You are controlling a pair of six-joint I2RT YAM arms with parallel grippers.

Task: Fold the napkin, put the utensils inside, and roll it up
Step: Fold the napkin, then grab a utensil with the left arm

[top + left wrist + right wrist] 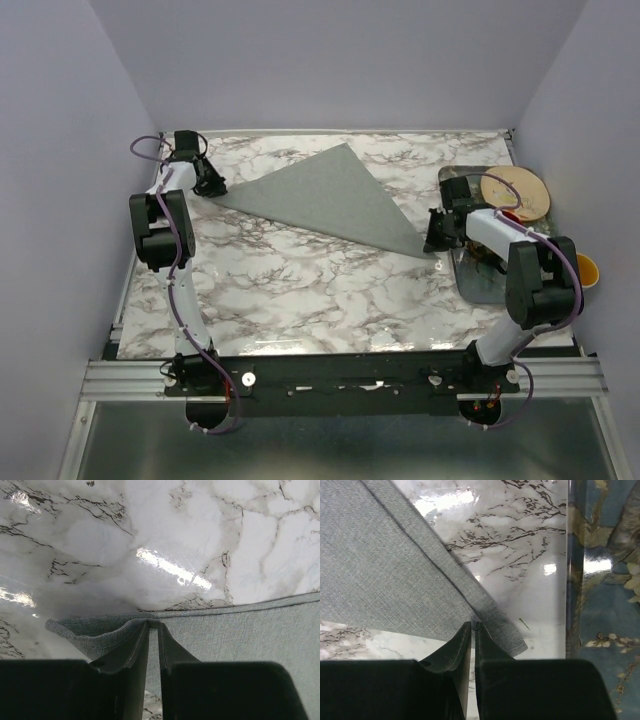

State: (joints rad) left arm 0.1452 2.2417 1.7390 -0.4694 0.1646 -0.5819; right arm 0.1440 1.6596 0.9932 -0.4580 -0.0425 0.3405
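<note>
The grey-green napkin lies on the marble table as a triangle, with its point toward the back. My left gripper is at its far-left corner, shut on the hem of the napkin, which bunches up around the left gripper. My right gripper is at the right corner beside the tray. In the right wrist view the right gripper is shut on the edge of the napkin just short of its tip. I can make out no utensils; the right arm covers much of the tray.
The floral-patterned tray sits at the right, and its rim is close to my right fingers. A round wooden plate rests at the tray's far end. A yellow cup stands by the right wall. Purple walls enclose the table.
</note>
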